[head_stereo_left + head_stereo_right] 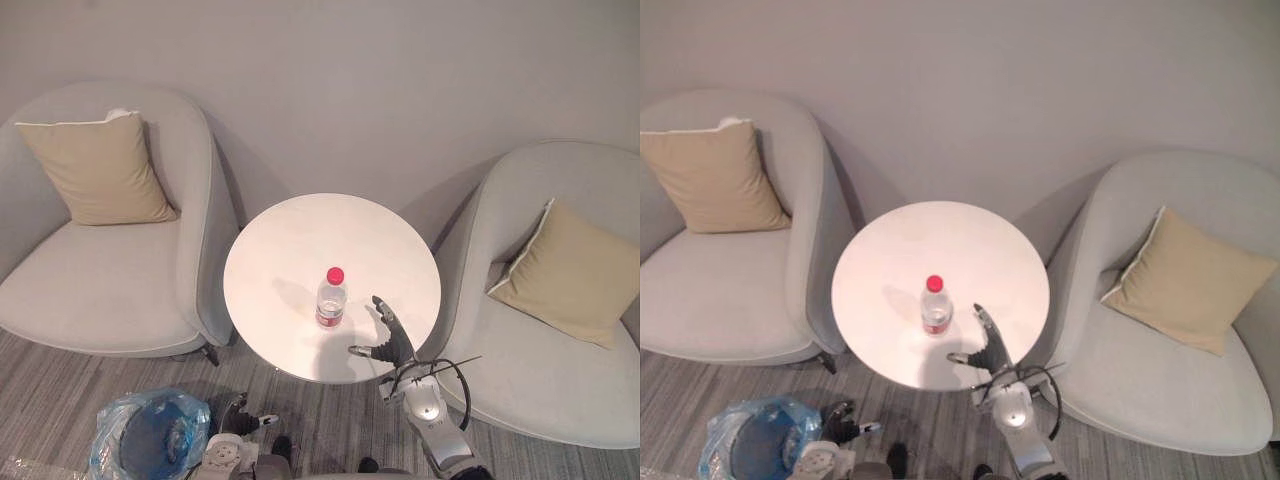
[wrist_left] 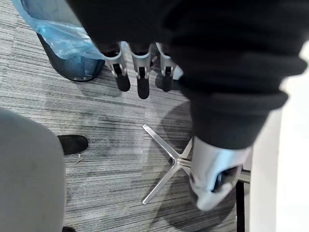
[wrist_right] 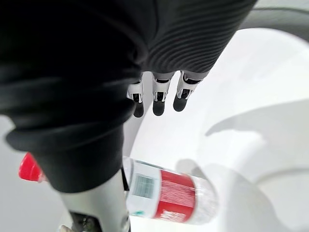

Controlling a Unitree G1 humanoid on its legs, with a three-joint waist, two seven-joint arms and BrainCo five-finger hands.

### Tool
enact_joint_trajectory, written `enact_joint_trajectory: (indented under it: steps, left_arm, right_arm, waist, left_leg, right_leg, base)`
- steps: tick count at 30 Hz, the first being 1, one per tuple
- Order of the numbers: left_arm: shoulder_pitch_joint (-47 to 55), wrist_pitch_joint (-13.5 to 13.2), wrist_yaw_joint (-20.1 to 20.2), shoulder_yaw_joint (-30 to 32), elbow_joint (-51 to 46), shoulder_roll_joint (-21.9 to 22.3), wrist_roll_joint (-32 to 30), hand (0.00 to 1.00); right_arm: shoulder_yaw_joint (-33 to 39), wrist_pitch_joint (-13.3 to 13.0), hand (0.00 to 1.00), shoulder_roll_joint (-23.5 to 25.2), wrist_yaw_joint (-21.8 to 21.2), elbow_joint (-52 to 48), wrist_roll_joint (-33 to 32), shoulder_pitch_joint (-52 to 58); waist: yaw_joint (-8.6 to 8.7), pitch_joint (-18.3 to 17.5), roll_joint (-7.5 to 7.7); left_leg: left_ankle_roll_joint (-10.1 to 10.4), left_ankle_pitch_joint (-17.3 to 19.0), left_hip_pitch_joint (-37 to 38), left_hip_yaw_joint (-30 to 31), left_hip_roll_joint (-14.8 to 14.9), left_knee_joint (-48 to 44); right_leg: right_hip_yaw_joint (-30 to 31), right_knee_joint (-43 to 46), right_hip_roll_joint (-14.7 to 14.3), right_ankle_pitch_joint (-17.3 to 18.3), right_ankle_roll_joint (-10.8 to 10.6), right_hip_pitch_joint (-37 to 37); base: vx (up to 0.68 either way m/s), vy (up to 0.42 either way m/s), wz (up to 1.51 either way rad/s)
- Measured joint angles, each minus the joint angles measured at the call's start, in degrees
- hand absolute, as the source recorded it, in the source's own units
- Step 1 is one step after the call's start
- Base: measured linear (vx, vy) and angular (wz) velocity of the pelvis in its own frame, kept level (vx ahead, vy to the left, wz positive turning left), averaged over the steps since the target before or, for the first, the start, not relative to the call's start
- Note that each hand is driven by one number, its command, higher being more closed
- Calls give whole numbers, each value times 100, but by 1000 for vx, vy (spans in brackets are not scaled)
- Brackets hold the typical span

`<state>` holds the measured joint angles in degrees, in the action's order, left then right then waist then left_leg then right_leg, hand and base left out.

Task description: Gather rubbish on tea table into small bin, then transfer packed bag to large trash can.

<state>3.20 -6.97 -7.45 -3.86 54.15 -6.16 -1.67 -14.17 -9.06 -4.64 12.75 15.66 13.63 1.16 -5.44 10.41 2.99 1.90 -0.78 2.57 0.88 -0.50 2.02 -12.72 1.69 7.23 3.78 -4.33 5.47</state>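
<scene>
Blue-bagged small bin (image 1: 118, 440), contents unclear; right hand (image 1: 394, 346) spread beside upright bottle (image 1: 331, 298); left hand (image 2: 141, 68) relaxed

Red-capped bottle (image 1: 331, 299), white table (image 1: 295, 240)

Smooth, glossy white surface (image 1: 290, 240); clear plastic bottle (image 1: 331, 300), red cap (image 1: 335, 273); thin, shiny blue plastic bag (image 1: 110, 430); matt grey cloth armchair (image 1: 100, 285); ribbed carpet (image 2: 96, 121).

A lounge corner: grey armchairs (image 1: 90, 290) (tan cushions (image 1: 100, 170)) flank a round tea table (image 1: 300, 240) on carpet (image 1: 60, 390).
</scene>
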Motion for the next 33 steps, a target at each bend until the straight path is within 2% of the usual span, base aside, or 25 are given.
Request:
enact_joint_trajectory:
  steps: [5, 12, 14, 15, 17, 18, 23, 29, 33]
  left_arm:
    - [-17, -21, -6, 23, -290, 20, 64, 0]
    - [-79, -30, -10, 23, -440, 17, 99, 0]
    - [-160, -32, -13, 23, -540, 19, 208, 0]
    - [-202, -31, -17, 22, -613, 28, 254, 0]
    - [-213, -42, -18, 21, -659, 38, 309, 0]
    - [-215, -57, -14, 19, -679, 36, 310, 0]
    - [-239, -125, -11, 20, -759, 51, 375, 0]
    - [-244, -126, -7, 21, -756, 51, 398, 0]
    - [-247, -122, -7, 25, -754, 51, 397, 0]
  right_arm:
    - [159, 59, 0, 24, 252, 441, -30, -583]
    - [297, 61, 0, 138, 353, 816, -503, -1206]
    - [372, 60, 0, 132, 389, 935, -740, -1491]
    - [393, 62, 0, 137, 410, 1039, -798, -1625]
    - [392, 62, 0, 139, 408, 1054, -942, -1684]
    - [394, 61, 100, 221, 411, 1068, -996, -1759]
    - [397, 60, 100, 223, 413, 1459, -1261, -2221]
    - [253, 62, 100, 225, 313, 1440, -1377, -2235]
    - [149, 56, 100, 212, 220, 860, -1374, -1954]
  waist:
    - [-117, 319, -60]
    - [-141, 581, -114]
    - [-203, 792, -154]
    - [-306, 903, -170]
    - [-395, 946, -185]
    - [-408, 946, -185]
    - [-441, 1075, -224]
    - [-455, 1075, -223]
    - [-452, 1071, -218]
  left_leg:
    - [11, -59, -176, 147, -11, -17]
    - [10, -55, -482, 241, -18, -161]
    - [14, -51, -657, 338, -22, -312]
    - [15, -52, -667, 352, -20, -322]
    - [16, -52, -688, 359, -21, -329]
    - [20, -49, -798, 391, -29, -388]
    - [25, -45, -953, 467, -69, -524]
    - [24, -45, -962, 481, -92, -520]
    - [24, -45, -948, 480, -88, -513]
  right_leg:
    - [-148, 13, 3, -1, 1, -85]
    - [-193, 127, 10, 1, 3, -294]
    - [-245, 205, 14, 6, 10, -378]
    - [-244, 216, 14, 14, 20, -382]
    - [-246, 224, 15, 21, 23, -395]
    - [-260, 276, 23, 45, 17, -486]
    - [-318, 359, 65, 67, -1, -572]
    - [-314, 398, 91, 100, -22, -596]
    - [-303, 395, 92, 99, -22, -586]
  base:
    - [-28, -12, 16]
    - [-15, -2, 8]
    - [-54, -4, 21]
    - [-53, 1, 11]
    - [-59, 1, 5]
    - [-56, 3, 9]
    - [-40, 15, 10]
    - [-5, 5, 0]
    - [0, 0, 0]
